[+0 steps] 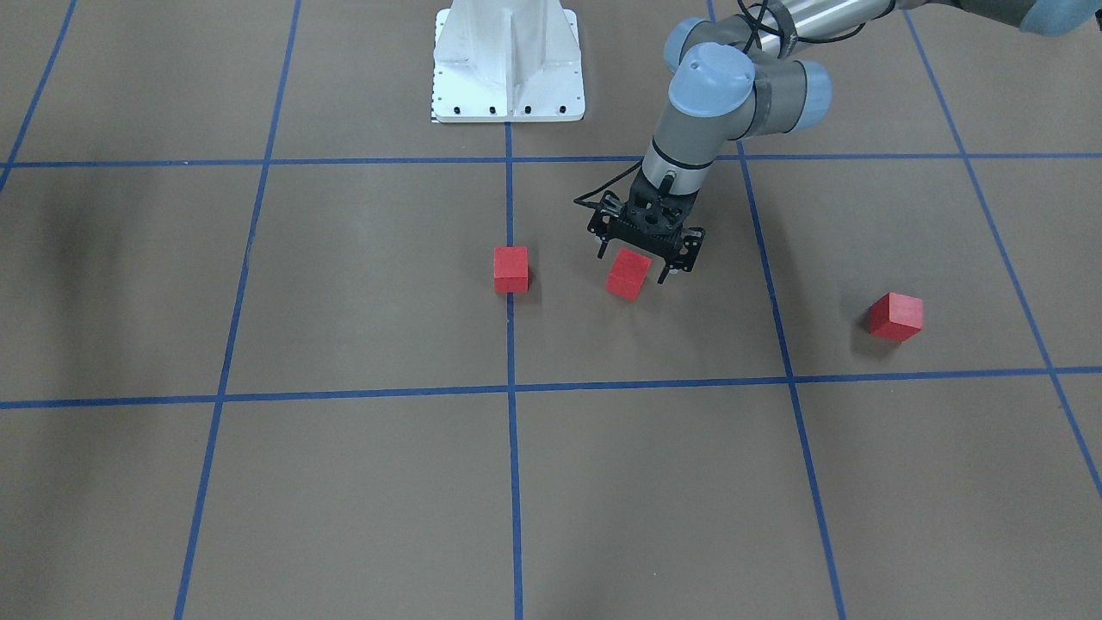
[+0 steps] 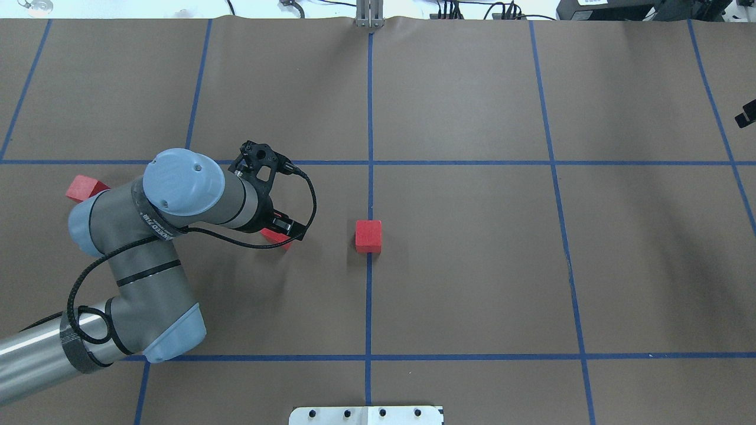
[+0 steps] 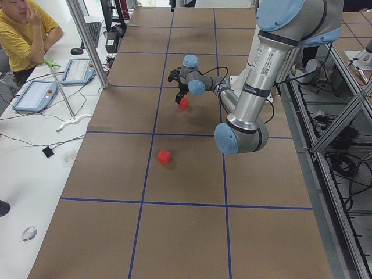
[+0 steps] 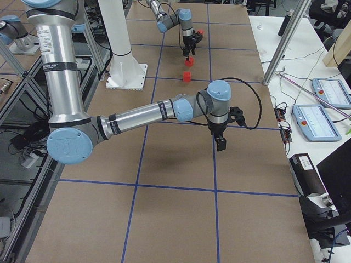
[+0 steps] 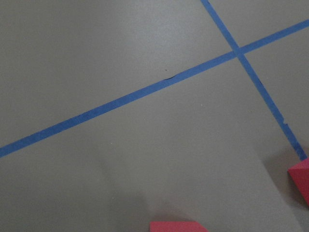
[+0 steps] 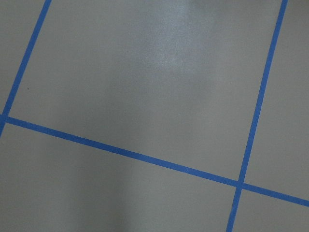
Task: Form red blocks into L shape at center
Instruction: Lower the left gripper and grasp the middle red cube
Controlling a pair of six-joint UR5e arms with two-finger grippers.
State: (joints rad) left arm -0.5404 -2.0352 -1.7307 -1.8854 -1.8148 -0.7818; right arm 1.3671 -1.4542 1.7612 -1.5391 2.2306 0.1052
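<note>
Three red blocks lie on the brown floor. One block (image 1: 510, 269) sits on the central blue tape line (image 1: 511, 344), as the overhead view (image 2: 368, 236) also shows. My left gripper (image 1: 634, 263) is open and points down, its fingers straddling a second, rotated block (image 1: 628, 274) just beside the first. The overhead view shows only a corner of that block (image 2: 277, 237). The third block (image 1: 895, 316) lies far off on my left side, partly hidden by my arm in the overhead view (image 2: 85, 188). My right gripper (image 4: 220, 143) hovers over bare floor; it is open.
The robot's white base plate (image 1: 508, 65) stands at the table's robot side. My left arm's elbow and forearm (image 2: 147, 283) hang over the floor on my left. An operator (image 3: 23, 29) sits beside control tablets (image 3: 36, 93) along the far side.
</note>
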